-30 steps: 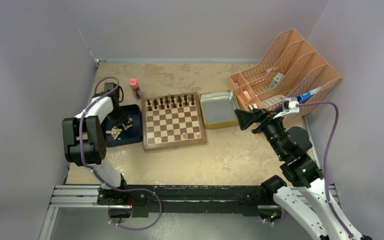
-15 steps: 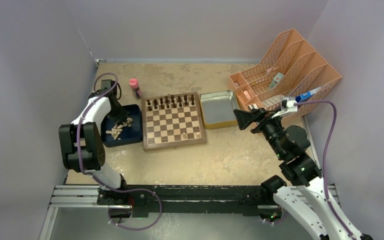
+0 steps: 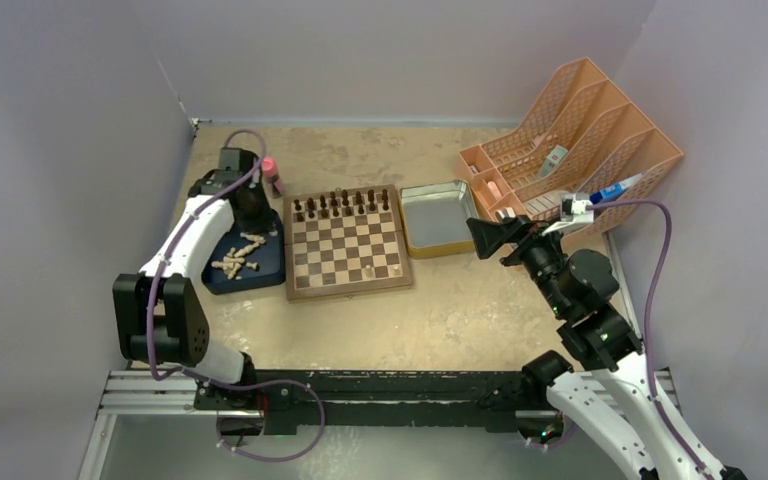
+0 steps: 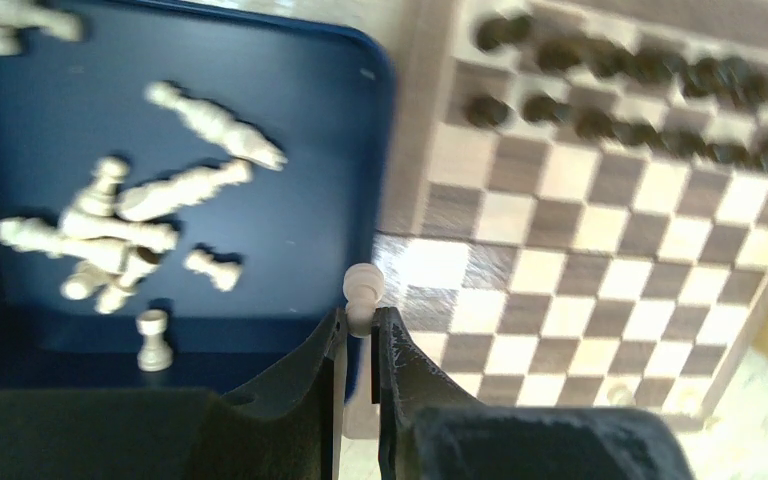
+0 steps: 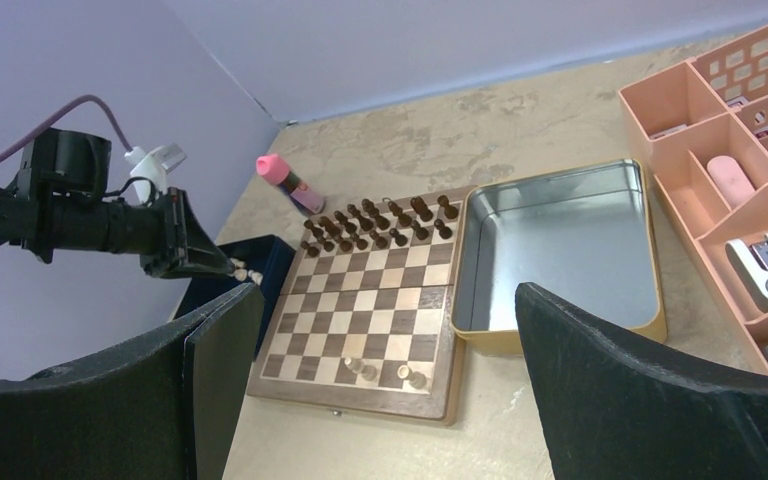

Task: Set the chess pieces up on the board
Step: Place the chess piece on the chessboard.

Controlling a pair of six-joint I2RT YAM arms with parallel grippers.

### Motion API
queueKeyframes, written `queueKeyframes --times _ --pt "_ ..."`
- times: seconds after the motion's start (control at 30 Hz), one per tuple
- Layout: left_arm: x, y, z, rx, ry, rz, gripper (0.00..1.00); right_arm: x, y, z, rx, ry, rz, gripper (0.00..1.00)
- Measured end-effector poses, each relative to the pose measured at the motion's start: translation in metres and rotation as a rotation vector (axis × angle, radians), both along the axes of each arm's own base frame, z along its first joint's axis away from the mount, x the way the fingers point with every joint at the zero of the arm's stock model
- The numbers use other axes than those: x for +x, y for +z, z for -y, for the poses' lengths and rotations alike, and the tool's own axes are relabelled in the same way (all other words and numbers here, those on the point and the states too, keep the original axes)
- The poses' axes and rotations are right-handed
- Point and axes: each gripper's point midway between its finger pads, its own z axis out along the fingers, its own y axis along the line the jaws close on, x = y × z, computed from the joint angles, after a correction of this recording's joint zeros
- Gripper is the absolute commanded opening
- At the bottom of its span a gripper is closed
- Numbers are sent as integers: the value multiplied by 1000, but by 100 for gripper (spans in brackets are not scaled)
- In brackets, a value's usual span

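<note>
Dark pieces (image 3: 341,205) on board (image 3: 350,262), pale pawn (image 4: 363,290) aloft

Just left of the board (image 3: 346,252): tray (image 3: 273,264), loose chess pieces (image 3: 238,255) lying in it. Just right: tin (image 3: 438,220). On far rows: standing pieces (image 3: 345,205). Behind left corner: bottle (image 3: 271,175).

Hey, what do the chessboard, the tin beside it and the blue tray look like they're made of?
The board looks like smooth-finished wood: brown and tan checks, plain wooden border. The tin looks like metal: shiny, reflective silver inside, gold-coloured outer wall. The blue tray may be plastic or painted metal; its flat dark-blue surface doesn't settle it.
</note>
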Motion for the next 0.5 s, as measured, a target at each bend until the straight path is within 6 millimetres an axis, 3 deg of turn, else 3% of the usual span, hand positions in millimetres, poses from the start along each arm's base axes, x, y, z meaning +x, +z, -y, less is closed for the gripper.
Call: queueKeyframes --times 0.23,0.5 --pt "-15 2 66 -8 -261 -7 0 2 -2 2 -4 -12 -8 99" --pt "-26 -9 97 37 -416 -54 0 2 -3 3 -5 -18 -10 99"
